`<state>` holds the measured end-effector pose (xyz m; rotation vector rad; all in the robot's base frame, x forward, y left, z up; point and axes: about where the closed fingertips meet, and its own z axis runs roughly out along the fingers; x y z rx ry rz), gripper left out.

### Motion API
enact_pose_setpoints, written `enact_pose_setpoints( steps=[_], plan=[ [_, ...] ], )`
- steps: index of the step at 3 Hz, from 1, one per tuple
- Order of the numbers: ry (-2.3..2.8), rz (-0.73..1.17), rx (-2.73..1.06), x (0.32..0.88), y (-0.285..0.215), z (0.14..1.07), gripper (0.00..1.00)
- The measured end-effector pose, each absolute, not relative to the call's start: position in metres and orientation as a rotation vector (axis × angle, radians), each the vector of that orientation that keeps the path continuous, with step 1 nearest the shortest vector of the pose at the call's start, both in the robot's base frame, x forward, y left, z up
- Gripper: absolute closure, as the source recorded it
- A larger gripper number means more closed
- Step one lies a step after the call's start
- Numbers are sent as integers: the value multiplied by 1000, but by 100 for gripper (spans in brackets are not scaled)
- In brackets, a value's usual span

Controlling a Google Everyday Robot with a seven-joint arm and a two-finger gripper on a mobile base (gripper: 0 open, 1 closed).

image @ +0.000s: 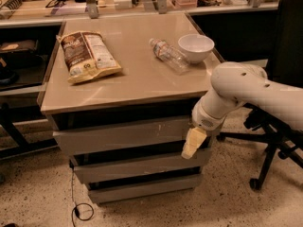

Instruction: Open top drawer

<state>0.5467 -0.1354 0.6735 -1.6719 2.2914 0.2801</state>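
Note:
The top drawer (118,136) is the widest grey front just under the tabletop, with small pale scratches right of centre. It sits nearly flush with the cabinet. My gripper (193,144), cream-coloured at the end of the white arm (246,91), hangs against the right end of that drawer front, at its lower edge. The arm reaches in from the right.
Two narrower grey drawers (142,167) sit below. On the beige tabletop (142,74) lie a chip bag (87,56), a clear water bottle (168,55) and a white bowl (196,47). A black office chair (277,141) stands at the right. A black cable (78,207) lies on the floor.

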Motion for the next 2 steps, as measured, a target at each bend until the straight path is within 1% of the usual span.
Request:
enact_pose_setpoints(
  steps=[2],
  plan=[
    [2305, 320, -1696, 542, -131, 656, 0]
  ],
)
